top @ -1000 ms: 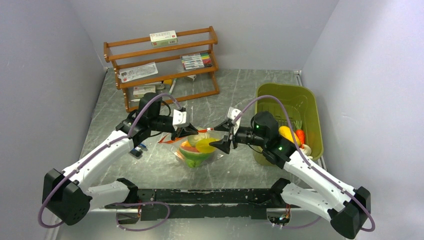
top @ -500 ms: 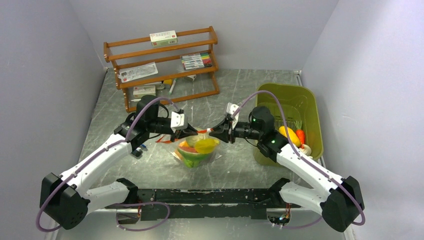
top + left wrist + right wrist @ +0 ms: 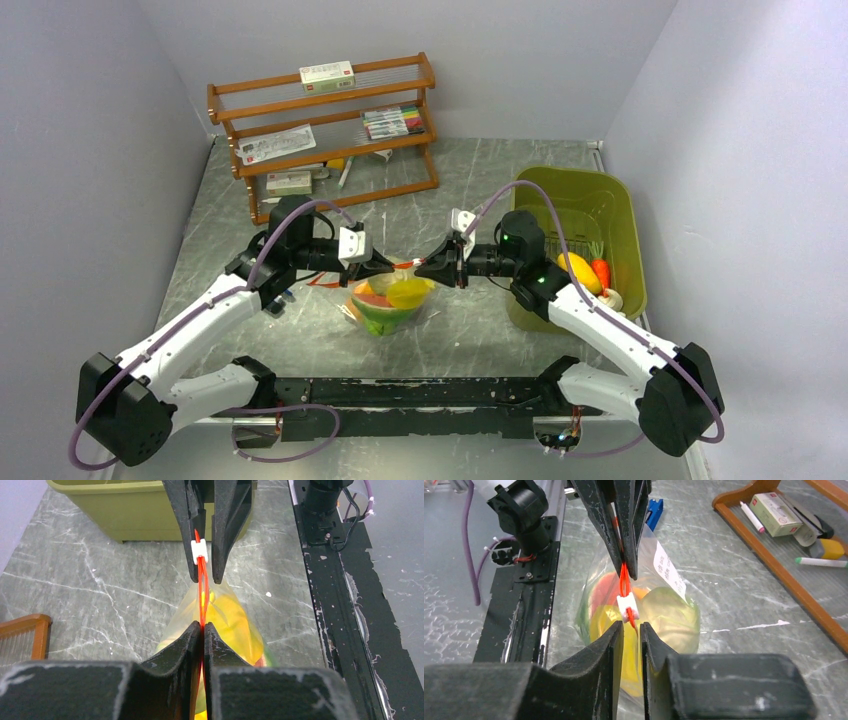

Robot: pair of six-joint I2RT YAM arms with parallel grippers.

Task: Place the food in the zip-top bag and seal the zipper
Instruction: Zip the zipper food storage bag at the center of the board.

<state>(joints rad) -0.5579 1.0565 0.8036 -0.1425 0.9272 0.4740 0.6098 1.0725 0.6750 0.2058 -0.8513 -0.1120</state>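
The clear zip-top bag [image 3: 392, 305] hangs between my two grippers, just above the table, filled with the food [image 3: 400, 292]: yellow, green and red-orange pieces. The red-orange zipper [image 3: 202, 590] runs taut between the grippers. My left gripper [image 3: 202, 625] is shut on the zipper's left end. My right gripper [image 3: 631, 625] is closing on the other end, at the white slider [image 3: 628, 607], with its fingertips either side of the slider [image 3: 199, 552]. In the top view the left gripper [image 3: 383, 268] and the right gripper [image 3: 422, 270] face each other over the bag.
An olive-green bin [image 3: 575, 172] stands at the right with a yellow-orange piece [image 3: 572, 268] and a carrot-like piece [image 3: 600, 272] inside. A wooden rack [image 3: 330, 140] with marker pens [image 3: 392, 122] and small boxes stands at the back left. A blue object [image 3: 654, 510] lies near the left arm.
My right gripper, open a second ago, has moved slightly left at the zipper's end and is closing at the slider. The left arm has drawn back slightly, and the zipper is now taut.
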